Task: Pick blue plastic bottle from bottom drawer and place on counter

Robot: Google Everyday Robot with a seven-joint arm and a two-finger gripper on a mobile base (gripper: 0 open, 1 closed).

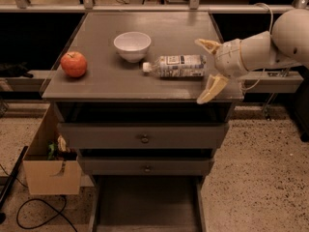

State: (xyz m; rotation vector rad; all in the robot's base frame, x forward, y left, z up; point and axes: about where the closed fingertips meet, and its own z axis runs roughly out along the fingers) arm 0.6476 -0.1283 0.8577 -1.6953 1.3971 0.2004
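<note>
Gaping tool [199, 72] by blue plastic bottle [177, 65] on counter [104, 83]; bottom drawer [145, 204] cropped.

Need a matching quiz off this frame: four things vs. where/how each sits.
Things:
1 apple
2 white bowl
3 blue plastic bottle
4 gripper

Places/states:
A lying on its side, middle-right of the counter
B open, at counter's right edge
C near counter's left edge
D upright, between apple and bottle

Pairs: 1-C, 2-D, 3-A, 4-B
</note>
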